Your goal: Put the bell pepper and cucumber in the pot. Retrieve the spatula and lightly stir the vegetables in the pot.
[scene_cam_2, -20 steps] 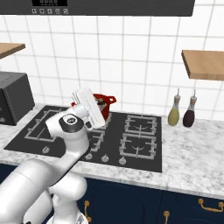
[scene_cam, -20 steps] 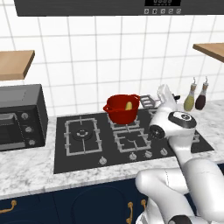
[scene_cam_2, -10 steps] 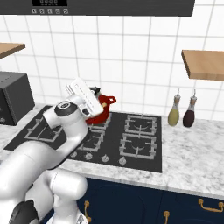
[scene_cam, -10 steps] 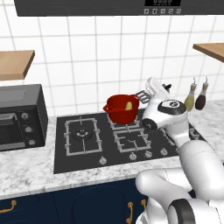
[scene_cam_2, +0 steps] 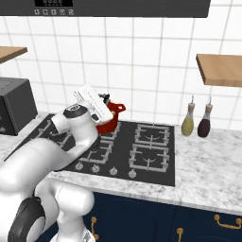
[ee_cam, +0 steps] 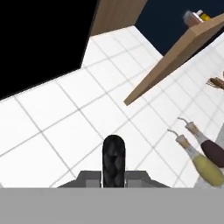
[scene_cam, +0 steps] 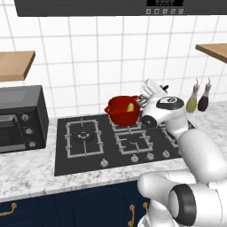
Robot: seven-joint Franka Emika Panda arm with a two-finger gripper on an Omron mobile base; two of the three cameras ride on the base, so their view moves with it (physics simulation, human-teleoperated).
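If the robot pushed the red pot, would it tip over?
Probably not. The pot looks wide and low, so it would likely slide on the stove grate rather than tip. Its glossy sides may be slippery; the loop handles look like easier grips.

No legible text. Range hood control panel (scene_cam: 165, 2) carries a small lit display, characters too blurred to read; same panel (scene_cam_2: 53, 2) from the right base view, also unreadable. Bottles (scene_cam_2: 188, 124) and microwave (scene_cam: 20, 119) bear no readable labels.
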